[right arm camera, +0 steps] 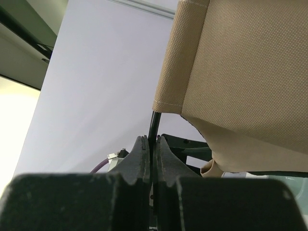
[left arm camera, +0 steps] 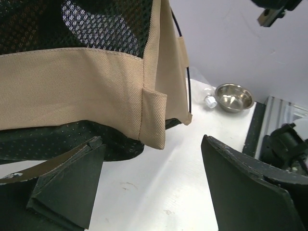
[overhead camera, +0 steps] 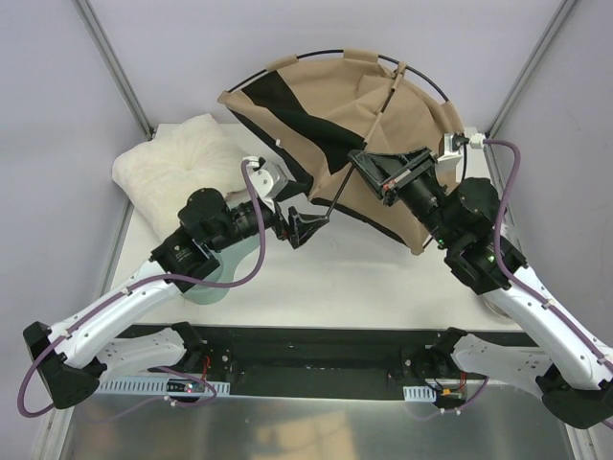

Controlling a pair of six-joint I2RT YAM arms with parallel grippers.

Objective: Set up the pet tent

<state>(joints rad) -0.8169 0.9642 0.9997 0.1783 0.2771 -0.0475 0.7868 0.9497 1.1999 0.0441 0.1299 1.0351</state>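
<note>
Pet tent [overhead camera: 335, 115] half raised at the far middle of the worktop [overhead camera: 364, 278], tan fabric sagging, black mesh panel [left arm camera: 96, 24] toward the left. Left arm [overhead camera: 134, 297] stretched low from the near left corner, wrist levelled at the tent's near hem. Left jaws spread wide with nothing between them, a folded tan tab [left arm camera: 154, 118] hanging just ahead. Right arm [overhead camera: 546, 311] bent sharply up from the near right, wrist tipped in against the fabric. Right jaws pressed together on a thin black pole [right arm camera: 153, 122], its lower end reaching down toward the left gripper. White cushion [overhead camera: 182, 158] at the far left, beside the tent. Steel bowl [left arm camera: 234, 97] near the worktop's edge, with a small pale item next to it, too small to make out
</note>
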